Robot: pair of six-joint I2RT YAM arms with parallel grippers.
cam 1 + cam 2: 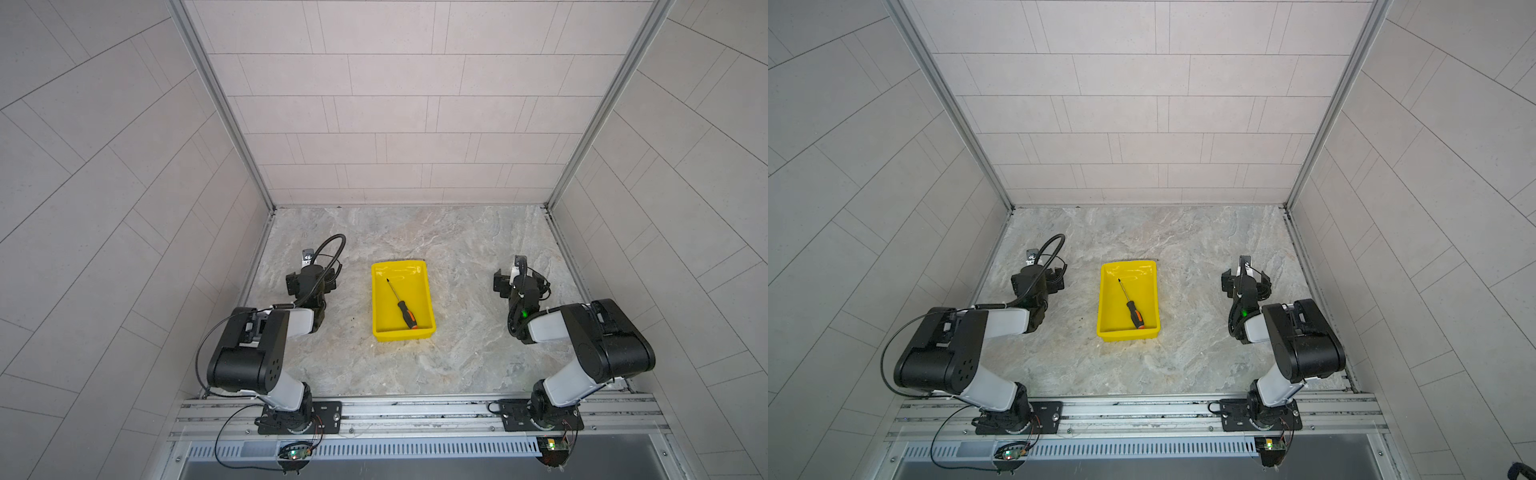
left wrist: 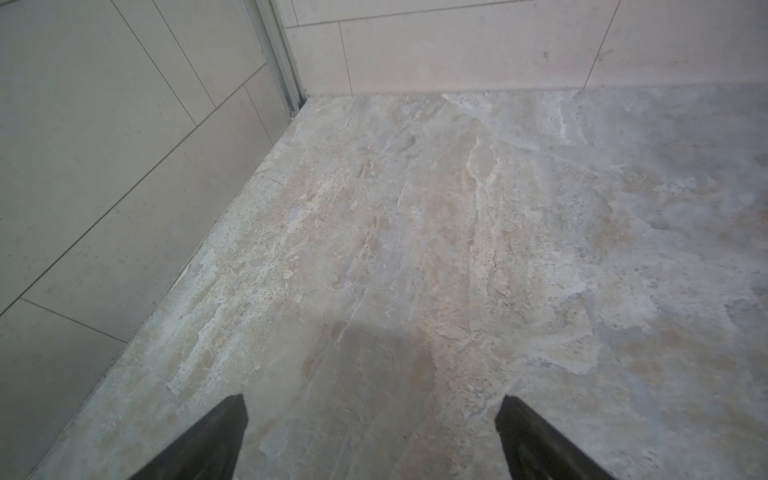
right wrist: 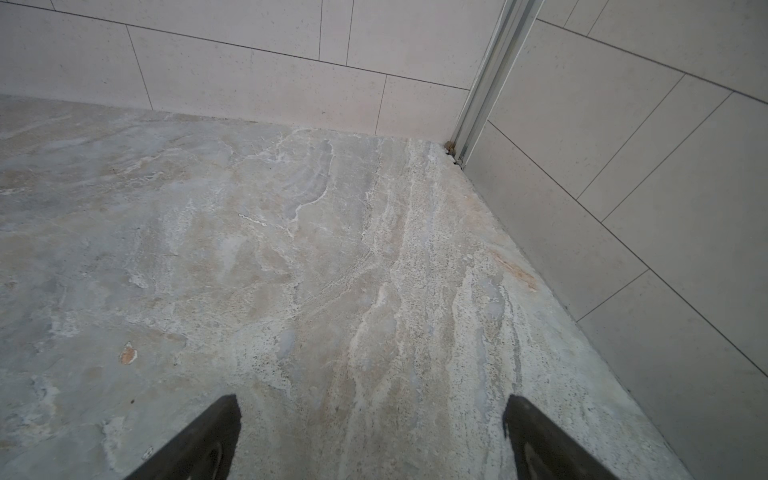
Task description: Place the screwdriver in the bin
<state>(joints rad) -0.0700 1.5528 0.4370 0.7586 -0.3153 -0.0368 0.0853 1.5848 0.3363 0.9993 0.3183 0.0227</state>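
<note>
Yellow bin (image 1: 405, 335) holds screwdriver (image 1: 402, 305), well apart btwn left fingers (image 2: 208, 444) & right fingers (image 3: 199, 440).

Back wall (image 1: 407, 104): pale grey tiles in staggered rows | side walls (image 1: 104, 166): matching tiles, seams slanting | corners: aluminium posts (image 1: 220, 104) | floor (image 1: 415, 232): grey-beige marbled stone, evenly lit | front edge: metal rail (image 1: 415, 411)
</note>
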